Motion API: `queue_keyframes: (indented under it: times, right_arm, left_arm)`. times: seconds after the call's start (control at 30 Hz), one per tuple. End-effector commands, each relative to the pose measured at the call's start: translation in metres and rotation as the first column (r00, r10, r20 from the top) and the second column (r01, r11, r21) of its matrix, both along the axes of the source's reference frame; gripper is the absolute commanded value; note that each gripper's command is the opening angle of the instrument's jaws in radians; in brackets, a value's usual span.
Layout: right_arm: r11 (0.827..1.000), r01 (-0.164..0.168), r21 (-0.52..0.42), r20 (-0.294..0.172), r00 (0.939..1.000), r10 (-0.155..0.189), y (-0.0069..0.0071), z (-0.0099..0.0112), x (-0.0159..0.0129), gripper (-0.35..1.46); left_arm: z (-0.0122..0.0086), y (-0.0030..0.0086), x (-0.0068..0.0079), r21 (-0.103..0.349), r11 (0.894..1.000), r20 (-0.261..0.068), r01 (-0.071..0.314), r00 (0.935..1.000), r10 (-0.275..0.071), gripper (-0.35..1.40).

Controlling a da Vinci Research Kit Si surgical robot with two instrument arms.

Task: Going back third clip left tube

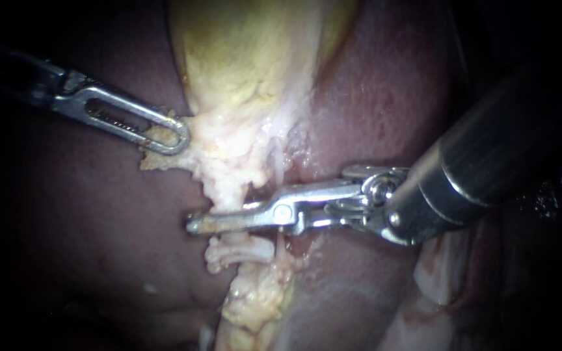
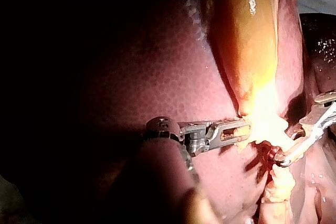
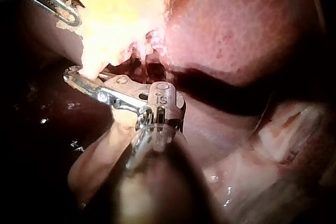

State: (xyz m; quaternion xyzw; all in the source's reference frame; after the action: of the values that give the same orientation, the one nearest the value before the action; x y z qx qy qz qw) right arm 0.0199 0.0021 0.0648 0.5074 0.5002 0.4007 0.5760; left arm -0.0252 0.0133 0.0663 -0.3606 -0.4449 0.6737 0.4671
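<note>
Pale whitish tube (image 1: 226, 192) hangs below the neck of the glossy yellow gallbladder (image 1: 248, 58), against the dark red liver (image 1: 372, 97). The slim steel right instrument (image 1: 193, 225) lies straight across it, but I cannot tell whether its end effector clamps the tube or stands free. A whitish clip shows across the tube just below that end effector. The left instrument (image 1: 180, 136) has its end effector closed on the gallbladder's edge. By the look of it, the withdrawal has not yet begun.

Liver (image 1: 79, 221) takes up pretty much the whole view, dark reddish-brown and wet. Gallbladder (image 1: 248, 58) comes in at 12 o'clock, yellowish, narrowing toward the centre into ragged pale tissue (image 1: 255, 305) that trails off to 6. There's also some glistening whitish tissue (image 1: 440, 279) around 4 o'clock.
</note>
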Motion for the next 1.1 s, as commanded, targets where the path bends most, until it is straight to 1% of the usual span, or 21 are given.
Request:
queue_keyframes:
  times: [0.03,0.07,0.1,0.13,0.17,0.23,0.33,0.47,0.53,0.6,0.7,0.73,0.77,0.8,0.83,0.87,1.0,1.03,1.07,1.1]
  right_arm:
    - [1.000,-0.003,-0.009,0.001,1.0000,0.003,0.0000,0.0001,0.0000,-0.35]
    - [1.000,0.000,-0.020,-0.003,1.0000,0.000,0.0000,0.0002,0.0000,-0.35]
    - [1.000,0.010,-0.024,-0.011,0.9999,-0.010,0.0000,0.0003,0.0001,-0.35]
    - [0.999,0.020,-0.039,-0.030,0.9993,-0.022,-0.0001,0.0005,0.0002,-0.32]
    - [0.997,0.022,-0.067,-0.044,0.9987,-0.025,-0.0001,0.0007,0.0003,-0.16]
    - [0.994,0.012,-0.108,-0.063,0.9978,-0.019,-0.0003,0.0012,0.0007,0.17]
    - [0.984,-0.001,-0.179,-0.084,0.9963,-0.014,-0.0004,0.0020,0.0015,0.40]
    - [0.969,-0.015,-0.249,-0.105,0.9944,-0.011,-0.0003,0.0029,0.0021,0.44]
    - [0.957,-0.023,-0.288,-0.117,0.9931,-0.012,-0.0002,0.0035,0.0021,0.44]
    - [0.950,-0.026,-0.312,-0.118,0.9929,-0.012,0.0000,0.0043,0.0021,0.45]
    - [0.925,-0.051,-0.375,-0.105,0.9944,0.012,0.0002,0.0059,0.0020,0.48]
    - [0.916,-0.054,-0.399,-0.106,0.9943,0.013,0.0003,0.0065,0.0020,0.49]
    - [0.899,-0.061,-0.433,-0.105,0.9943,0.017,0.0005,0.0071,0.0019,0.49]
    - [0.891,-0.066,-0.450,-0.103,0.9944,0.021,0.0006,0.0075,0.0019,0.50]
    - [0.876,-0.069,-0.477,-0.105,0.9942,0.021,0.0008,0.0078,0.0018,0.50]
    - [0.867,-0.071,-0.492,-0.105,0.9942,0.022,0.0009,0.0081,0.0017,0.50]
    - [0.821,-0.084,-0.564,-0.102,0.9943,0.032,0.0011,0.0083,0.0010,0.50]
    - [0.814,-0.086,-0.574,-0.101,0.9943,0.033,0.0011,0.0083,0.0009,0.50]
    - [0.800,-0.087,-0.594,-0.102,0.9942,0.033,0.0010,0.0083,0.0009,0.50]
    - [0.793,-0.089,-0.603,-0.101,0.9943,0.035,0.0010,0.0083,0.0007,0.50]
  left_arm:
    - [0.0000,0.0000,0.0000,0.000,1.000,0.000,0.000,1.0000,0.000,-0.35]
    - [0.0000,0.0000,0.0000,0.000,1.000,0.000,0.000,1.0000,0.000,-0.35]
    - [0.0000,0.0000,0.0000,0.000,1.000,0.000,0.000,1.0000,0.000,-0.35]
    - [0.0000,0.0000,0.0000,0.000,1.000,0.000,0.000,1.0000,0.000,-0.35]
    - [0.0000,0.0000,0.0000,0.000,1.000,0.000,0.000,1.0000,0.000,-0.35]
    - [-0.0001,0.0000,0.0000,0.000,1.000,0.000,0.000,1.0000,0.000,-0.35]
    - [0.0000,0.0000,0.0000,0.000,1.000,0.000,0.000,1.0000,0.000,-0.35]
    - [0.0000,0.0000,0.0000,0.000,1.000,0.000,0.000,1.0000,0.000,-0.35]
    - [-0.0001,-0.0001,0.0000,0.000,1.000,0.000,0.000,1.0000,0.000,-0.35]
    - [-0.0002,-0.0001,0.0000,0.000,1.000,0.000,0.000,1.0000,0.000,-0.35]
    - [-0.0003,-0.0002,-0.0001,-0.001,1.000,-0.002,0.003,1.0000,-0.003,-0.35]
    - [-0.0003,-0.0002,-0.0001,-0.001,1.000,-0.002,0.003,1.0000,-0.003,-0.35]
    - [-0.0003,-0.0002,-0.0001,-0.001,1.000,-0.002,0.003,1.0000,-0.003,-0.35]
    - [-0.0003,-0.0002,-0.0001,-0.001,1.000,-0.002,0.003,1.0000,-0.003,-0.35]
    - [-0.0003,-0.0002,0.0000,-0.001,1.000,-0.002,0.003,1.0000,-0.003,-0.35]
    - [-0.0003,-0.0002,0.0000,-0.001,1.000,-0.002,0.003,1.0000,-0.003,-0.35]
    - [-0.0003,-0.0003,0.0000,-0.001,1.000,-0.002,0.003,1.0000,-0.003,-0.35]
    - [-0.0003,-0.0003,0.0000,-0.001,1.000,-0.002,0.003,1.0000,-0.003,-0.35]
    - [-0.0003,-0.0003,0.0000,-0.001,1.000,-0.002,0.003,1.0000,-0.003,-0.35]
    - [-0.0003,-0.0003,0.0000,-0.001,1.000,-0.002,0.003,1.0000,-0.003,-0.35]
